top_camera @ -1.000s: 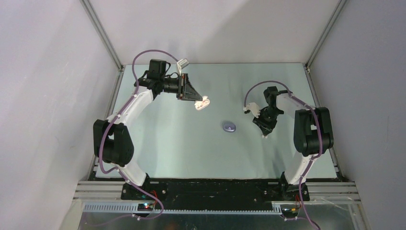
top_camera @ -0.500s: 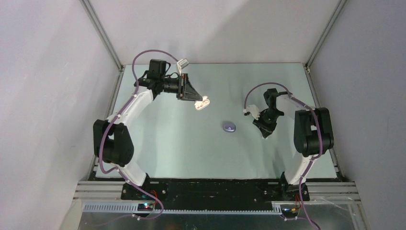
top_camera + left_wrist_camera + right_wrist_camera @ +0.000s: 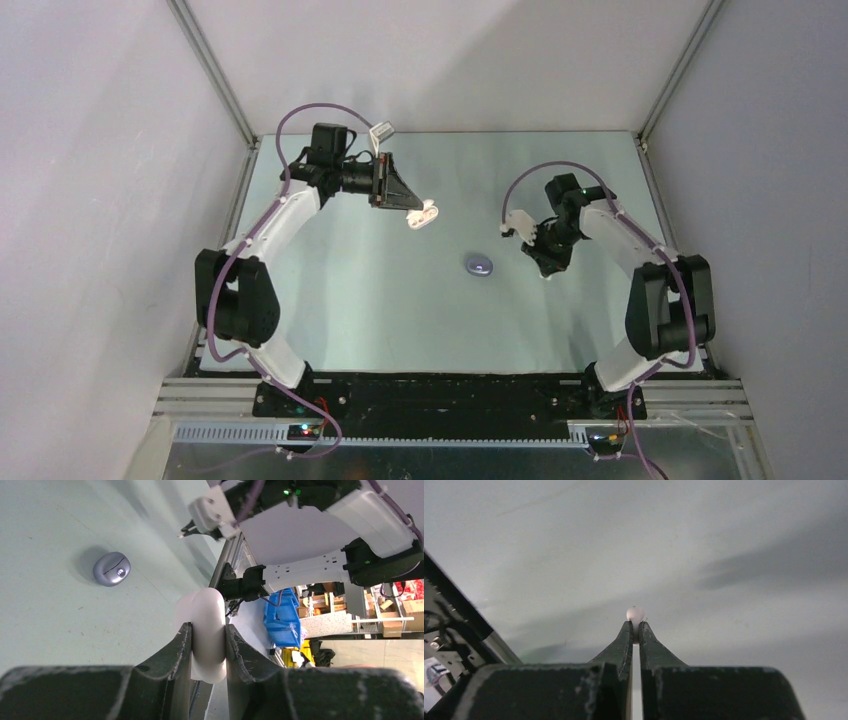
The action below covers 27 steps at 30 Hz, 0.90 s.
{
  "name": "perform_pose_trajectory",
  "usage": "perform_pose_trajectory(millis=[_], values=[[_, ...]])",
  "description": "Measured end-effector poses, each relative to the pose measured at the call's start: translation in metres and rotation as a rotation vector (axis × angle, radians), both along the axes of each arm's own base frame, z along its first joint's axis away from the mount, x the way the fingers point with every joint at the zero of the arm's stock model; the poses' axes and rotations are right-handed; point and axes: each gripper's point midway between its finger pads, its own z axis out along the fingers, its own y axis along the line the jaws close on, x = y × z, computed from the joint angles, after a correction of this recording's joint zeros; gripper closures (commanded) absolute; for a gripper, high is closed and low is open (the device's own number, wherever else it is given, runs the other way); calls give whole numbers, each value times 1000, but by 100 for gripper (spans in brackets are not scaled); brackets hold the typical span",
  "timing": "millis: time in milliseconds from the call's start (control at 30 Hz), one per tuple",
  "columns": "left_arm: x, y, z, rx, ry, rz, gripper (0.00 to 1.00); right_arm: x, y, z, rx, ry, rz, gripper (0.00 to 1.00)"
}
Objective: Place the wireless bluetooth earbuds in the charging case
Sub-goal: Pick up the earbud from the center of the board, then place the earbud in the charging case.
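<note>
Your right tool (image 3: 635, 628) is pinched tight on a white earbud (image 3: 635, 613) — the bud sits at the very tips; your left tool (image 3: 208, 626) clamps the white case (image 3: 209, 605) edgewise; a closed purple-grey case (image 3: 480, 264) lies on the counter (image 3: 380, 310) between the two tools.

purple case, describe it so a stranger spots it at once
Start at the pale green table and look at its middle, between the two arms. The purple case is the small closed pebble lying flat there, alone; the white case hangs in the left gripper.
</note>
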Motion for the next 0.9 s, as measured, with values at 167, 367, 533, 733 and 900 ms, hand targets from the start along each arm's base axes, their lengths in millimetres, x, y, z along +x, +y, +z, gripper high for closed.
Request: perform_pose_trajectory(millis=[167,367,533,733,900], values=[[4,-1,-11,27,-46,-24,100,3,48,60,73,-118,147,100],[8,-11,-28,97,-129,-91,100,12,127,173,266,-312,297,100],[4,-19,-35,138,-196,-150,100,6,180,263,441,-463,401,100],[4,-29,-39,125,-155,-159,100,-21,213,255,456,-416,552,100],[5,-38,-40,61,-46,-129,100,-36,233,228,421,-350,652,100]])
